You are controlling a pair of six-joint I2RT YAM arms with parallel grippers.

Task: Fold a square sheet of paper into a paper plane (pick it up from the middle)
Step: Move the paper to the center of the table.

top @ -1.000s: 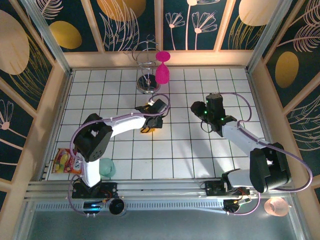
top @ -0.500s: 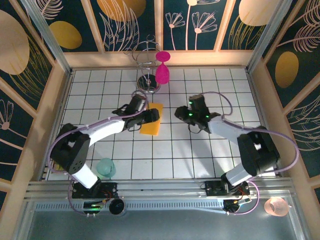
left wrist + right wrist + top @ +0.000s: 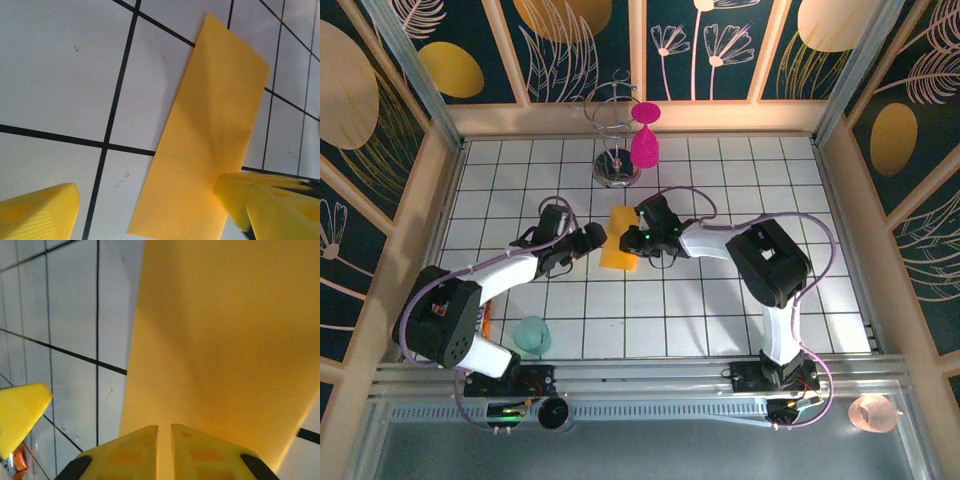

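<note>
right claw [image 3: 638, 240]: clenched on the right edge of the sheet of paper [image 3: 619, 238], fingers [image 3: 125, 452] set to a thin slit with the paper running out from their tips. sheet of paper: orange-yellow, folded to a narrow rectangle, near the middle of the desk [image 3: 720, 300], between the two claws; whether it rests on the tiles or hangs just above them cannot be told. left claw [image 3: 592, 238]: released, jaws spread wide just beside the sheet's left edge, one finger [image 3: 35, 212] clear of it. at the far edge: magenta goblet [image 3: 644, 148] hanging on a wire rack [image 3: 617, 172]. near the left arm's base: teal cup [image 3: 533, 333].
</note>
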